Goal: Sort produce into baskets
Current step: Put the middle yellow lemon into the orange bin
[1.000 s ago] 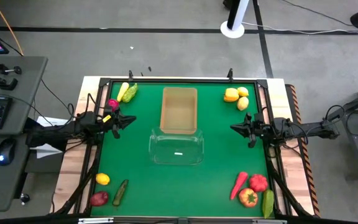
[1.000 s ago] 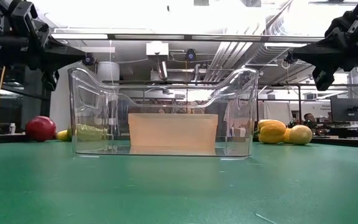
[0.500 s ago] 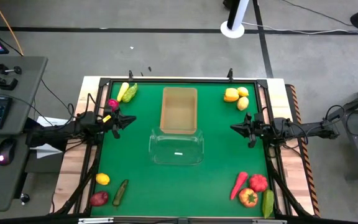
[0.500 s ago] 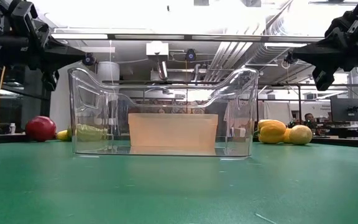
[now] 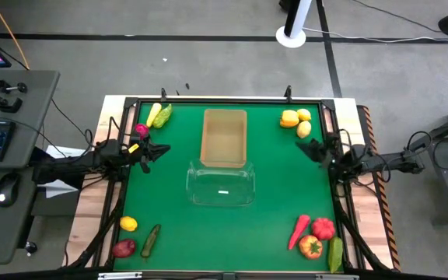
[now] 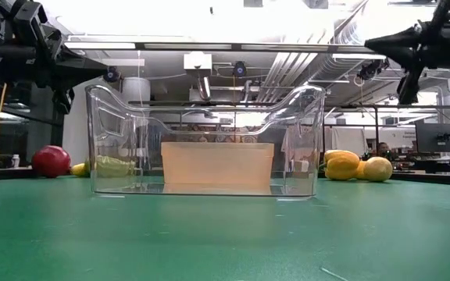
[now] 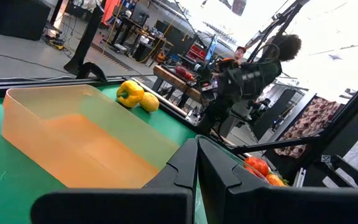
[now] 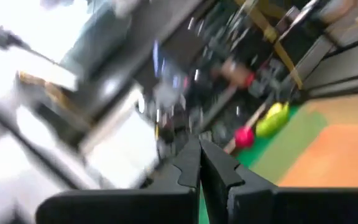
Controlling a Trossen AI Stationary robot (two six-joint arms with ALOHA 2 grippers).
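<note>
Two rectangular bins are sitting at the middle of the green-felt table point(image 5: 271, 202): a tan, translucent, matte basket point(image 5: 224, 138) on the far side and a clear, glossy plastic basket point(image 5: 221, 185) with scooped rims just on its near side, their ends touching or nearly so. Both are holding nothing.

The produce is lying in four corner groups. At the far left, a yellow banana point(image 5: 155, 114) is lying beside a green cucumber point(image 5: 163, 116), with a small pink-red piece point(image 5: 141, 130) nearer. At the far right, a lobed orange-yellow pepper point(image 5: 288, 118) is sitting against two smooth lemons point(image 5: 304, 128). At the near left are a lemon point(image 5: 129, 224), a dark red apple point(image 5: 124, 248) and a dark slender cucumber point(image 5: 151, 240). At the near right, a tapered red carrot point(image 5: 299, 231), a round tomato point(image 5: 323, 228), an orange pepper point(image 5: 310, 247) and a green cucumber point(image 5: 335, 253) are clustered together.

The left end effector point(image 5: 162, 149) is hovering above the left edge of the table, fingers pressed together and holding nothing, just near of the pink-red piece and well left of the baskets. The right end effector point(image 5: 300, 145) is hanging over the right edge, tilted toward the far-right lemons and just near of them, its fingers closed and gripping nothing.
</note>
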